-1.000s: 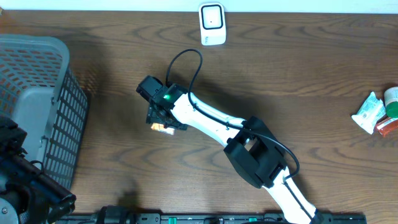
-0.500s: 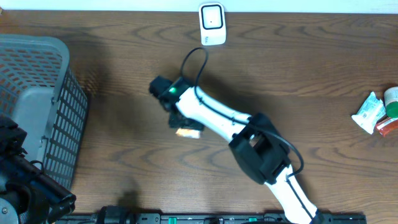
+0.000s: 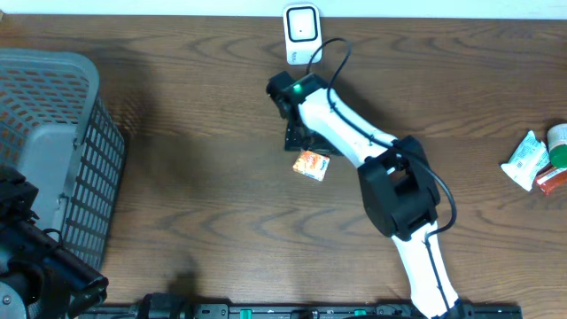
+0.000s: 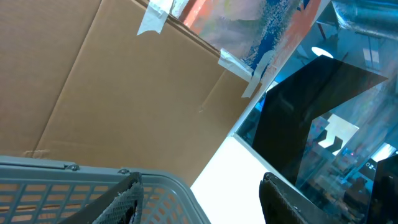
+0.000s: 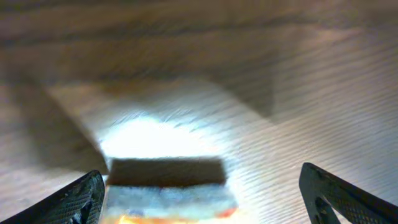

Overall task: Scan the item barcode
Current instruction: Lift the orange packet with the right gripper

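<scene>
Orange packet (image 3: 311,165): lying flat on the bench (image 3: 177,195), in the middle stretch and nearer the rear edge than the front edge.

Right gripper (image 3: 299,142): just beside the packet on its rear side, jaws spread wide and clasping nothing. In the right wrist view the packet sits low between the two fingertips (image 5: 84,199). There is a broad strip of bare wood between it and one finger. The other finger is close to its edge, and I cannot tell whether they touch. That view is blurred, so the print on the packet is unreadable.

Scanner (image 3: 302,34): white, at the rear edge, apart from the packet.

Left gripper (image 4: 199,199): jaws apart with nothing between them.

Grey basket (image 3: 53,133): stands at the left edge; its rim shows just beyond the left gripper.

Right edge: a white-and-green pack (image 3: 524,159) with a red item (image 3: 551,180) beside it.
</scene>
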Available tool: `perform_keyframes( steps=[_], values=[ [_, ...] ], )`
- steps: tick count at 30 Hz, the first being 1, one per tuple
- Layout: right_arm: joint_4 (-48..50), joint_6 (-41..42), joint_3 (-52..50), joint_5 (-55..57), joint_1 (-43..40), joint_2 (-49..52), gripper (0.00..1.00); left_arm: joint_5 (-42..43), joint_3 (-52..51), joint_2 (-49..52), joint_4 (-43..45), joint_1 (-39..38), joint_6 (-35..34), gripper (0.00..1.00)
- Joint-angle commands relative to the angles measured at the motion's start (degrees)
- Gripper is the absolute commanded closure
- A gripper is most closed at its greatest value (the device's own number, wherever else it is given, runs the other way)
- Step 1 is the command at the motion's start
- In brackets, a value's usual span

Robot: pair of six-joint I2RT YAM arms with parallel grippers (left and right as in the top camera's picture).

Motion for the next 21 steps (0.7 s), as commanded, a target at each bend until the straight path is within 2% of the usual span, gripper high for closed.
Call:
perform_keyframes(
  steps=[1, 5, 10, 14, 21],
  values=[
    [-0.7, -4.6, 1.3, -3.7, -2.3, -2.5, 0.04, -0.2, -0.1, -0.1, 0.2, -0.1, -0.2, 0.39],
    [-3.3, -4.4, 1.4, -11.8, -2.9, -2.9, 0.01, -0.2, -0.1, -0.1, 0.2, -0.1, -0.2, 0.39],
    [-5.9, 5.3, 1.3, -21.4, -2.0, -2.9, 0.01, -0.2, -0.1, -0.1, 0.2, -0.1, -0.2, 0.39],
    [-5.3, 13.3, 1.2, -20.7, -0.9, -2.9, 0.01, -0.2, -0.1, -0.1, 0.2, -0.1, -0.2, 0.39],
    [-3.4, 15.4, -0.4, -16.7, -0.4, -2.9, 0.01, -0.2, -0.1, -0.1, 0.2, -0.1, -0.2, 0.39]
  ],
)
